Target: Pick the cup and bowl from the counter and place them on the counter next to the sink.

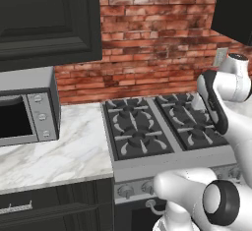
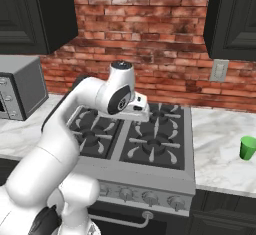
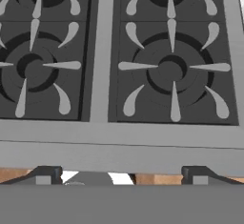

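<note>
— Pincer status?
— Pincer fully spread, holding nothing, hovering above the stove front burners.
— Task items?
— Green cup upright on the counter right of the stove. Microwave far left; brick wall behind.

A green cup stands on the marble counter right of the stove.

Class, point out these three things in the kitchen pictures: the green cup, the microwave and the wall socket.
green cup (image 2: 247, 148), right base view, on its side wall.
microwave (image 1: 42, 108), left base view, on its control panel.
wall socket (image 2: 218, 70), right base view, on its plate.
</note>
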Robot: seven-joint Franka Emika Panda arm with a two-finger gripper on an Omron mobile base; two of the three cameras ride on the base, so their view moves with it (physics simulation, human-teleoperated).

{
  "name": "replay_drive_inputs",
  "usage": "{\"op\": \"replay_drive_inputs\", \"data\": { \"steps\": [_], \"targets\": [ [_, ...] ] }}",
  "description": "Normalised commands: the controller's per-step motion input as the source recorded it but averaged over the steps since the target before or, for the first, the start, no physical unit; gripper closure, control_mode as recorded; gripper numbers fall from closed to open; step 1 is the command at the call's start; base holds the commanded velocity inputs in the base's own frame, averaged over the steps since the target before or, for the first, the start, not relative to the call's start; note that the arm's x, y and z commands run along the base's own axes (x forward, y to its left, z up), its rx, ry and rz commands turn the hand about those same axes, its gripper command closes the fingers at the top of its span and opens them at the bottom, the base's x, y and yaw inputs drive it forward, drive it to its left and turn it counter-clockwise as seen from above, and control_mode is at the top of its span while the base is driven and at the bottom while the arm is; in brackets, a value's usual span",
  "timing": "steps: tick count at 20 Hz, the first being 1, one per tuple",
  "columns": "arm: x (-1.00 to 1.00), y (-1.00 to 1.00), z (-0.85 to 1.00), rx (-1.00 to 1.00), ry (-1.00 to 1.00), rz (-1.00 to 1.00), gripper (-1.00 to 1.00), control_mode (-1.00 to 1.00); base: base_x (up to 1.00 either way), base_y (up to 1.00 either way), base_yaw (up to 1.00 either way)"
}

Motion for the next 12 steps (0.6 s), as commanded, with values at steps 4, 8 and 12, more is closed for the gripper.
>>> {"op": "replay_drive_inputs", "data": {
  "steps": [4, 8, 12],
  "targets": [
    [0.05, -0.81, -0.08, 0.00, 0.00, -0.01, -1.00, -1.00, 0.00, 0.00, 0.00],
    [0.10, -0.82, -0.11, 0.00, 0.00, 0.00, -1.00, -1.00, 0.00, 0.00, 0.00],
    [0.11, -0.83, -0.01, 0.00, 0.00, 0.00, -1.00, -1.00, 0.00, 0.00, 0.00]
  ]
}}
